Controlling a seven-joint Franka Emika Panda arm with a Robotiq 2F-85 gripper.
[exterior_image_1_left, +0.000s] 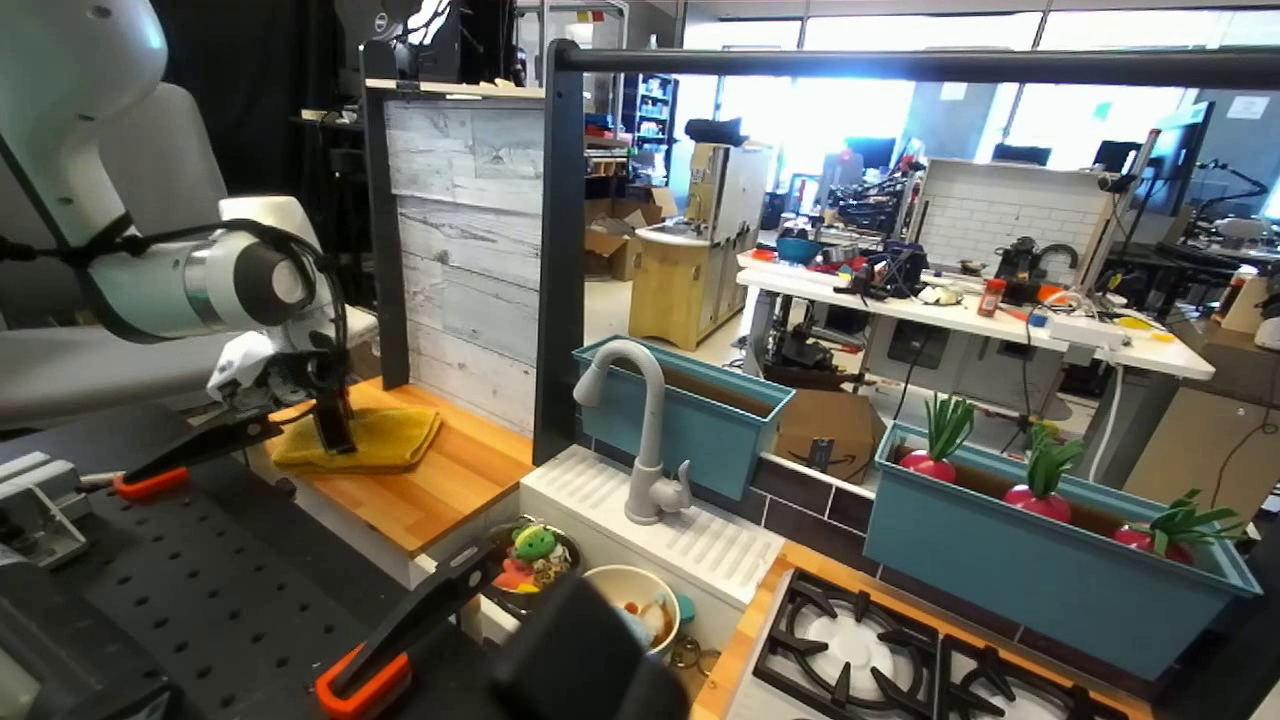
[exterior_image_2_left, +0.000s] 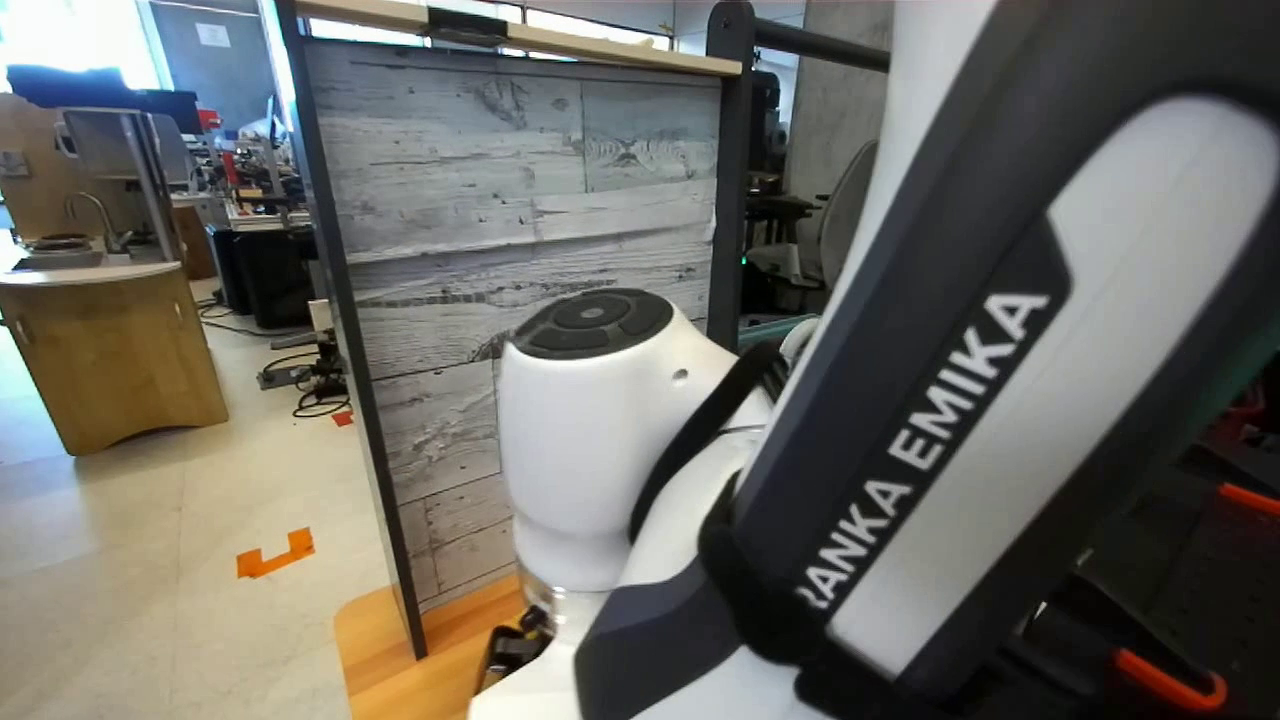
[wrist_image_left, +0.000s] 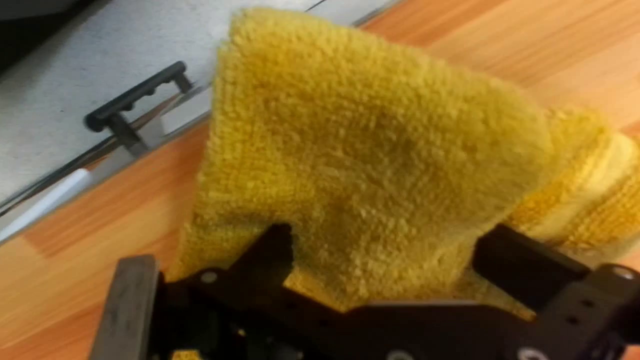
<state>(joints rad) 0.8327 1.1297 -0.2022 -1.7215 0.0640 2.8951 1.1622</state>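
My gripper (wrist_image_left: 384, 245) is open in the wrist view, with its two dark fingers wide apart over a folded yellow towel (wrist_image_left: 350, 150). Towel cloth shows between the fingers. I cannot tell whether the fingertips touch it. In an exterior view, the gripper (exterior_image_1_left: 335, 435) points down at the yellow towel (exterior_image_1_left: 395, 437), which lies on the wooden counter (exterior_image_1_left: 430, 500). In an exterior view, the arm (exterior_image_2_left: 590, 450) hides the towel, and only a small part of the gripper's mount shows.
A grey plank panel (exterior_image_1_left: 470, 220) stands behind the counter. A drawer handle (wrist_image_left: 135, 95) sits below the counter's edge. To the right are a grey faucet (exterior_image_1_left: 650, 430), a dark bowl of toys (exterior_image_1_left: 568, 545), a white bucket (exterior_image_1_left: 605, 575), a stove (exterior_image_1_left: 860, 650) and blue planters (exterior_image_1_left: 1040, 560).
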